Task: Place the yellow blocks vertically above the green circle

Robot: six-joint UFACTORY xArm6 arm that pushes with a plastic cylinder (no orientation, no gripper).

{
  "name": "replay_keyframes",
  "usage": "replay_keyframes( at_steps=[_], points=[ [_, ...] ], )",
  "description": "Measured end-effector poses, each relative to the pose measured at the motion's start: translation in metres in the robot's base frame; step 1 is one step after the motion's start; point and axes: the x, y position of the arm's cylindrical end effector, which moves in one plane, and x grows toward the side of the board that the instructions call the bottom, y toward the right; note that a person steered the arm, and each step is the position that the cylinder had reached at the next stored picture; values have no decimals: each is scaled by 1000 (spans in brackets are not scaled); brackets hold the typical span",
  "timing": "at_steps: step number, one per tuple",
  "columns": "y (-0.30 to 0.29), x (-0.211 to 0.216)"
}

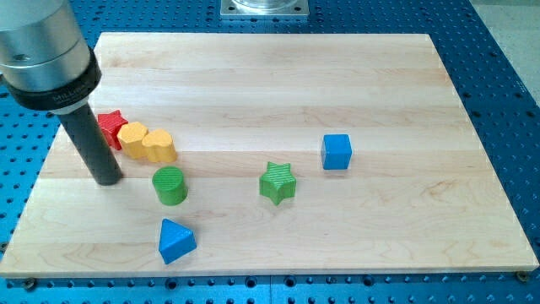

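no fingers are working on this arm, so nothing is being grasped or released: only my tip (107, 179), the end of a dark rod, is resting on the board at the view's left. it seems to be touching no block, standing just left of the green circle (170, 185) and just below the red star (110, 127).

two yellow blocks are sitting above the green circle, pressed together: a yellow hexagon (132, 138) and, to its right, a yellow rounded block (159, 145). the hexagon is touching the red star. judging from this, the pair is lying slightly left of the circle and needing little correction.

the risk: any push from my tip's present spot is likely dragging the red star along or knocking the green circle off. a green star (278, 182), blue cube (336, 151) and blue triangle (176, 241) are lying well clear on the wooden board (337, 76).
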Motion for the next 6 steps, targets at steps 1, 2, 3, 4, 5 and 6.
replay_keyframes(
  at_steps=[1,2,3,4,5,6],
  points=[
    [2,0],
    [4,0],
    [-3,0],
    [-25,-1],
    [17,-11],
    [63,-15]
  ],
)
